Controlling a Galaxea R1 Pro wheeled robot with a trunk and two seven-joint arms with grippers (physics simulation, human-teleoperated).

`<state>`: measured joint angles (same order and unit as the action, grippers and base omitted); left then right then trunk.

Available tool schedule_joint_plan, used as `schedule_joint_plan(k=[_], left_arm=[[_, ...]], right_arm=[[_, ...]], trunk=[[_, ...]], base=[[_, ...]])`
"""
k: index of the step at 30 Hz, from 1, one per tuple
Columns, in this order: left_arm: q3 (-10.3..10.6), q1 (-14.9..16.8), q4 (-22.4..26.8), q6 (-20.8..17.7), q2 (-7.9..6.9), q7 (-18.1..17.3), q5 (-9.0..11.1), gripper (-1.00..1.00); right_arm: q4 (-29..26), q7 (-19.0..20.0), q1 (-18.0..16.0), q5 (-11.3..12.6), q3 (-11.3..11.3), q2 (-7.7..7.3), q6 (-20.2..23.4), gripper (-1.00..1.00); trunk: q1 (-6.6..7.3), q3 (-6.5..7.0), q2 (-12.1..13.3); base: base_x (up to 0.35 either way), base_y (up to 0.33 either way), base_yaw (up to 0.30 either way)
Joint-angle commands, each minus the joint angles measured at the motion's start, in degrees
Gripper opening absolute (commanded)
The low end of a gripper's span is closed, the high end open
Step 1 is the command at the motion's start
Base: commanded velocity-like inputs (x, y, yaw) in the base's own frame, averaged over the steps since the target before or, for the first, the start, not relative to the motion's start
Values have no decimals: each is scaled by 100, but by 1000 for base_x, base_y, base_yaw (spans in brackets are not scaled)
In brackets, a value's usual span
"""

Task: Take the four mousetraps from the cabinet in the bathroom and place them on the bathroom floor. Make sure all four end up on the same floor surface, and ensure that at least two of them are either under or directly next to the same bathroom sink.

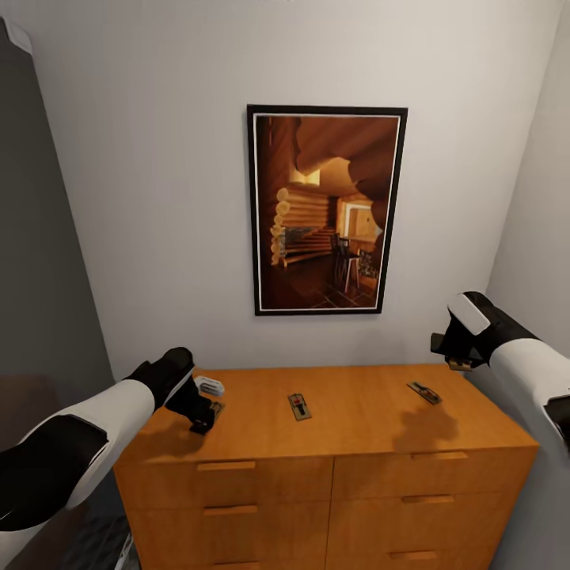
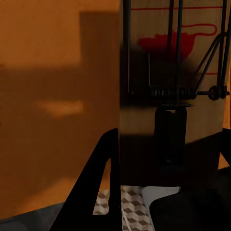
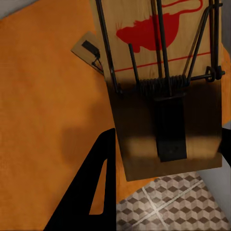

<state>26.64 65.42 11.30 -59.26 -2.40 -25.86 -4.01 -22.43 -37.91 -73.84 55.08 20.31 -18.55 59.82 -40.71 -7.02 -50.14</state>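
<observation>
A pale wall (image 1: 158, 198) fills the far side of the room, with a dark-framed picture (image 1: 326, 210) of a log-cabin interior hung on it above the cabinet (image 1: 332, 467). The cabinet is an orange-brown chest set against that wall, its flat top facing up and its drawer fronts with slim bar handles facing the robot. Cube-pattern floor (image 3: 168, 207) tiles show below the cabinet's edge in the right wrist view. The left arm reaches in from the near left, and its gripper (image 1: 204, 413) hangs just over the left end of the cabinet top, clenched on a mousetrap (image 2: 173, 91); the left wrist view shows that trap close up between the fingers, a wooden board with a red mouse print and a wire spring. The right arm comes from the near right, and its gripper (image 1: 457, 360) is raised above the right end of the top, grasping another mousetrap (image 3: 163, 82) of the same kind. Two more mousetraps lie flat on the top: one (image 1: 299, 406) near the middle, one (image 1: 424, 392) farther right. A small pale object (image 1: 210, 386) sits just beside the left gripper; I cannot tell what it is.
</observation>
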Motion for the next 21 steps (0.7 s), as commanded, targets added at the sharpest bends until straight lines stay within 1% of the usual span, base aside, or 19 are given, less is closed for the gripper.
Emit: schedule_joint_plan(k=[1, 3, 4, 7, 8, 10, 13, 14, 16, 19, 21], left_arm=[[-53, 47, 12, -15, -1, -32, -47, -100], [-133, 79, 12, -15, 0, -29, -44, -100], [-229, 97, 12, -15, 1, -28, -42, -100], [-395, 114, 13, -14, -4, -26, -40, -100], [-505, 123, 13, -13, -10, -25, -40, -100], [-654, 135, 13, -14, -17, -25, -39, -100], [-756, 181, 13, -15, -20, -25, -39, -100], [-797, 223, 13, -15, -21, -25, -39, -100], [-826, 252, 13, -15, -25, -24, -37, -100], [-884, 298, 13, -15, -31, -24, -19, -100], [-964, 306, 19, -15, -27, -24, -12, -100]], right_arm=[[15, -6, 2, 67, 43, 35, 18, -100], [29, 52, 8, 69, 43, 83, 18, -100], [38, 104, 13, 71, 43, 127, 18, -100], [46, 149, 23, 72, 43, 179, 18, -100], [49, 169, 28, 72, 43, 200, 18, -100], [52, 189, 34, 73, 44, 227, 18, -100], [53, 203, 44, 73, 44, 279, 18, -100], [54, 212, 52, 72, 44, 333, 18, -100], [54, 219, 61, 72, 44, 395, 18, -100], [55, 231, 78, 73, 44, 548, 18, -100], [55, 235, 83, 73, 44, 598, 18, -100]], trunk=[[21, 8, 35], [65, 44, 115], [87, 62, 155], [153, 116, 276], [175, 134, 316], [219, 170, 396], [285, 224, 516], [307, 242, 556], [351, 278, 637], [417, 332, 757], [461, 368, 837]], base=[[0, 0, 0], [0, 0, 0], [0, 0, 0], [0, 0, 0], [0, 0, 0], [0, 0, 0], [0, 0, 0], [0, 0, 0], [0, 0, 0], [0, 0, 0], [0, 0, 0]])
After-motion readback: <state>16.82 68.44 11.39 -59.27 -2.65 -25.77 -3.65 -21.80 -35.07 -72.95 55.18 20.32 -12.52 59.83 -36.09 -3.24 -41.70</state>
